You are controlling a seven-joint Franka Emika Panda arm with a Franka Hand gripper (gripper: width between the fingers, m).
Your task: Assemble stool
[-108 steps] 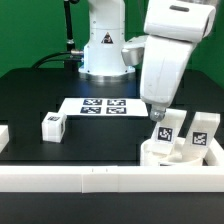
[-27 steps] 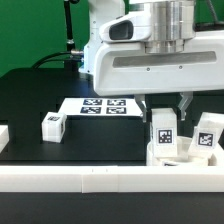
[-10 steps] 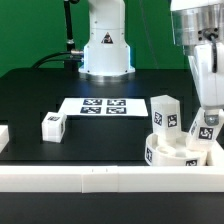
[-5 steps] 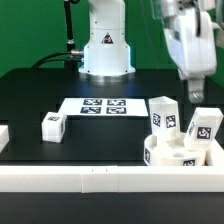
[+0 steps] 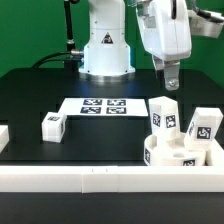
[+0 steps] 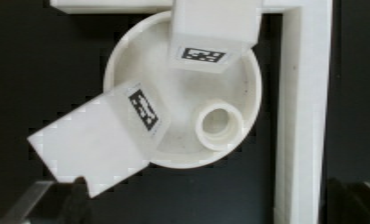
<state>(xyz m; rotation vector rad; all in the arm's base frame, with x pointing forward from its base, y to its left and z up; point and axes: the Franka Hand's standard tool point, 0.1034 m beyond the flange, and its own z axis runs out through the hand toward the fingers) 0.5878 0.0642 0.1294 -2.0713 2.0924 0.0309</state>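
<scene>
The white round stool seat [image 5: 176, 157] lies against the front rail at the exterior view's right. Two blocky tagged legs stand in its sockets, one upright [image 5: 163, 114] and one tilted [image 5: 204, 126]. My gripper [image 5: 170, 84] hangs open and empty above and behind them, touching nothing. In the wrist view the seat [image 6: 178, 90] shows from above with both legs [image 6: 208, 30] [image 6: 97, 140] and one empty socket [image 6: 217, 122]. My open gripper [image 6: 208, 207] has nothing between its fingers. A third leg [image 5: 52, 124] lies loose at the exterior view's left.
The marker board [image 5: 100, 105] lies flat behind the middle. A long white rail [image 5: 100, 179] runs along the front, also in the wrist view [image 6: 303, 120]. A short white rail end [image 5: 3, 136] sits at the exterior view's left. The robot base [image 5: 105, 50] stands at the back.
My gripper was shut on a leg at the seat, then let go. It has since risen and moved toward the exterior view's left. Both legs stay standing in the seat.
</scene>
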